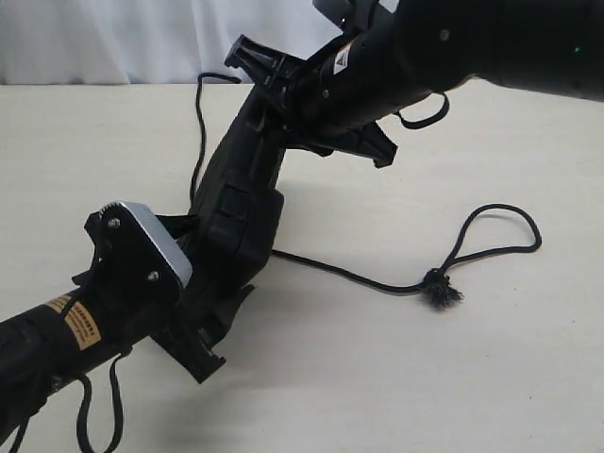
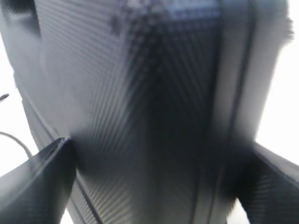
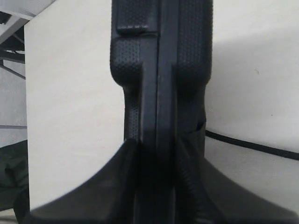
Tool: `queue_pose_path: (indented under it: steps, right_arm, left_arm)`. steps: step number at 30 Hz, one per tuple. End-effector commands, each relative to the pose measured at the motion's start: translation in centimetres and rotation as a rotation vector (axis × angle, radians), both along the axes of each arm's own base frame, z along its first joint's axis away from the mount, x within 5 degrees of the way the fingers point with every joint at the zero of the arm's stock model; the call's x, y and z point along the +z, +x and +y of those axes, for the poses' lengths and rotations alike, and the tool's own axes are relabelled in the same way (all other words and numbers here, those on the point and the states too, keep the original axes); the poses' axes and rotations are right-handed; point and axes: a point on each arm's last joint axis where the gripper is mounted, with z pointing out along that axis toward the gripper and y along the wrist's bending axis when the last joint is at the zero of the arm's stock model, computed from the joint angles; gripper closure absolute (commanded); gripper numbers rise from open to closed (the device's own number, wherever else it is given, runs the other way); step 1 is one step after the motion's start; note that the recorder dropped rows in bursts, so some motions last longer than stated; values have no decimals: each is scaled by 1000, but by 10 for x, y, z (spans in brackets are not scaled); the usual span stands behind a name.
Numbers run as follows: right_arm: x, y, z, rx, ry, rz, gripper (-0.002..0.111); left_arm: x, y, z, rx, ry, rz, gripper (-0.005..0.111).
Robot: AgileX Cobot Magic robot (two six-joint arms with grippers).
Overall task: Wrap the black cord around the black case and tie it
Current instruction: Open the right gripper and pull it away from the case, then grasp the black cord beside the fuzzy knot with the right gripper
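The black case [image 1: 236, 203] is held tilted up off the table between both arms. My right gripper [image 1: 283, 111] is shut on the thin far edge of the case [image 3: 159, 70], one finger pressed to each side [image 3: 156, 186]. At the near end, my left gripper [image 1: 203, 288] stands open. Its fingers straddle the wide ribbed face of the case [image 2: 140, 93]. The black cord [image 1: 349, 274] runs out from under the case to a knot with a frayed tuft [image 1: 440, 289] and a loop [image 1: 500, 231]. Another stretch of cord [image 1: 199, 123] runs behind the case, and a length of cord [image 3: 252, 145] crosses the table.
The pale table [image 1: 472, 377] lies under everything, with a white curtain [image 1: 113, 38] behind its far edge. A thin robot cable [image 1: 99, 415] hangs under the left arm.
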Motion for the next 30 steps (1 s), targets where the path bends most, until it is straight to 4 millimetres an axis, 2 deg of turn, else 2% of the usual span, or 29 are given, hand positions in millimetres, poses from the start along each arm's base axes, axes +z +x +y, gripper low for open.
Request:
queue_pose_path:
  steps: [1,2,4,5,6,7,8,10,12,13,14,15,19,20,21,24,25,28,30]
  right_arm:
    - [8,-6,6,-3,58,18,104]
    - [8,-6,6,-3,56,20,104]
    - [7,-5,5,6,34,10,104]
    - [7,-5,4,17,5,1,102]
    - [6,-5,3,23,-15,-1,100]
    - [5,-5,1,33,-43,-9,92]
    - [4,-5,0,42,-70,-18,82]
    - [4,-5,-1,49,-91,-24,70]
    - [7,-4,-5,55,-109,-39,50]
    - [10,-3,-7,65,-126,-57,47]
    - [16,-2,-11,78,-145,-75,45]
    - [27,-1,-25,76,-184,-76,44]
    - [49,-3,-68,3,-289,-35,44]
    - [51,-6,-90,-27,-403,10,44]
    - [49,-8,-102,-44,-481,46,44]
    - [26,-15,-125,-112,-648,160,44]
    - [5,-17,-132,-128,-655,189,45]
    - [-30,-19,-139,-160,-555,208,47]
    - [-62,-15,-149,-219,-490,258,48]
  left_arm:
    - [-3,9,1,125,-63,61,29]
    - [-4,9,1,135,-75,68,33]
    - [-4,9,2,166,-128,106,55]
    - [-6,7,0,163,-147,138,71]
    - [-6,7,0,152,-147,144,81]
    - [-6,6,-2,120,-135,141,96]
    - [-6,5,-5,83,-123,135,107]
    - [-6,4,-5,69,-118,132,107]
    - [-7,4,-5,73,-112,146,107]
    - [-8,3,-5,73,-110,150,107]
    - [-8,3,-5,73,-110,150,107]
    - [-8,3,-5,73,-107,154,107]
    - [-9,3,-4,75,-106,158,107]
    - [-9,3,-5,73,-105,158,107]
    - [-9,3,-5,73,-105,158,107]
    - [-9,3,-5,71,-104,157,107]
    - [-9,3,-5,71,-104,157,107]
    - [-9,3,-5,71,-104,157,107]
    - [-9,2,-5,71,-102,162,107]
